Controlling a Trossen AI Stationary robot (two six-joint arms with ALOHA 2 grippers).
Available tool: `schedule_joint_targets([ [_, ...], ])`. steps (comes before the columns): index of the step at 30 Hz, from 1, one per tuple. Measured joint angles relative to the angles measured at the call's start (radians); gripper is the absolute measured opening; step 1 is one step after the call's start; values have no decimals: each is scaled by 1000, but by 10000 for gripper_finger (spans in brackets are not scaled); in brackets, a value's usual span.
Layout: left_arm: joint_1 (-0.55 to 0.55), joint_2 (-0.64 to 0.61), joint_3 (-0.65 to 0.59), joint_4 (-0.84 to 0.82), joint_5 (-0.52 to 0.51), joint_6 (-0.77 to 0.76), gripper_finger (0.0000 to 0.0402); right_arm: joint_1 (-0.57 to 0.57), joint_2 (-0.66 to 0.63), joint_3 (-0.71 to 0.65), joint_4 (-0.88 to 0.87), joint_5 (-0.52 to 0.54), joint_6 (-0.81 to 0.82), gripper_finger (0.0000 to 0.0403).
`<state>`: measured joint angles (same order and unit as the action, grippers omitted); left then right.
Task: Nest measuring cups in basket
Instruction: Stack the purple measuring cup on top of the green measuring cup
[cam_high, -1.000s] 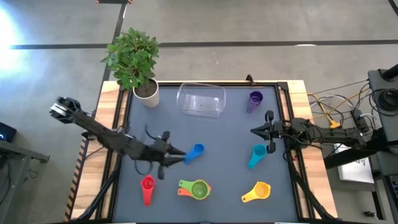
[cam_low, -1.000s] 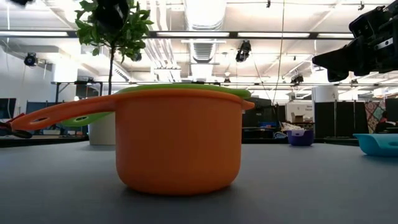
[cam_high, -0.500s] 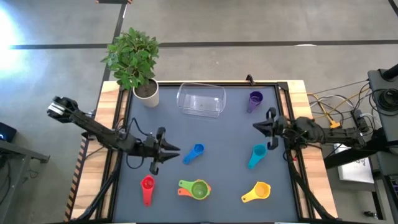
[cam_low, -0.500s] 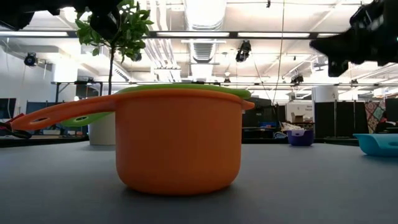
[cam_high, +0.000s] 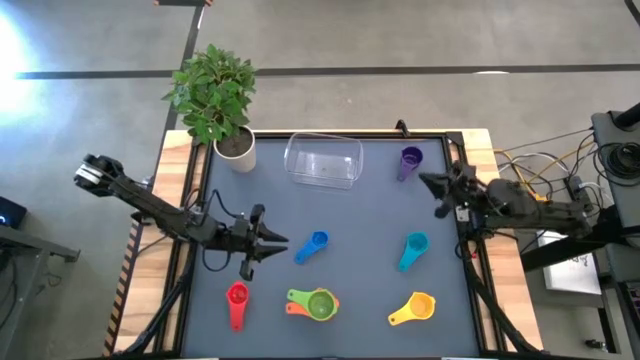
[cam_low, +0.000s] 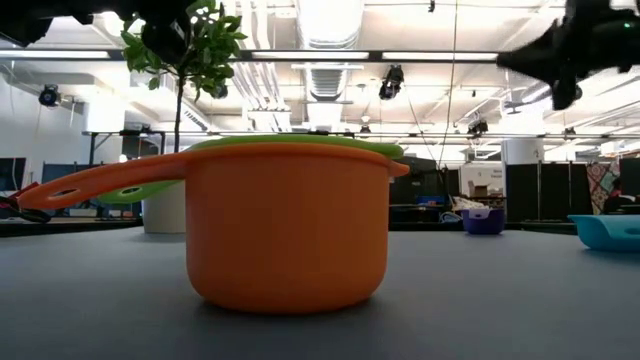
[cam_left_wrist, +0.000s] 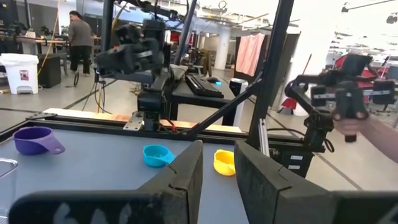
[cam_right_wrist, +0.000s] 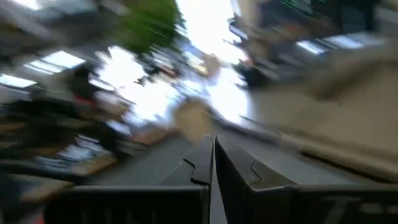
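Observation:
The clear basket (cam_high: 323, 160) stands at the far middle of the table. The purple cup (cam_high: 410, 160) lies to its right, the blue cup (cam_high: 312, 245) mid-table, the teal cup (cam_high: 413, 250) at the right. The red cup (cam_high: 237, 303) and the yellow cup (cam_high: 413, 308) lie near the front. The green cup (cam_high: 320, 303) sits inside the orange cup (cam_low: 290, 230). My left gripper (cam_high: 282, 240) hovers a little left of the blue cup, narrowly open (cam_left_wrist: 217, 168) and empty. My right gripper (cam_high: 425, 181) is shut and empty, in the air just near-right of the purple cup.
A white pot with a green plant (cam_high: 235, 150) stands at the far left corner, beside the basket. The table's raised frame (cam_high: 465, 215) runs along the right edge under my right arm. A person shows in the room beyond the table, in the left wrist view (cam_left_wrist: 79, 43).
My left gripper has drawn back a little toward the table's left edge, away from the blue cup, which stays in place. My right gripper has swung toward the far edge and the purple cup, turning as it goes and rising in the low view.

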<state>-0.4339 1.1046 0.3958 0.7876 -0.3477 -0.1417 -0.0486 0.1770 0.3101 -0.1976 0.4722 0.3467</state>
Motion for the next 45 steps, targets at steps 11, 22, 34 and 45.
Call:
schedule_joint_targets([
  [11, 0, -1, 0, 0, 0, -6, 74, -33, 435, 258, -401, 33, 281, 86],
  [22, -1, -3, 0, 0, 0, -49, 74, -408, 672, 285, -428, -120, 291, 262],
  [34, -1, -4, 0, -1, 0, -51, 74, -775, 819, 277, -288, -344, 182, 267],
  [45, -1, -3, 0, -2, 0, -59, 74, -882, 1030, 277, -156, -342, 126, 211],
])
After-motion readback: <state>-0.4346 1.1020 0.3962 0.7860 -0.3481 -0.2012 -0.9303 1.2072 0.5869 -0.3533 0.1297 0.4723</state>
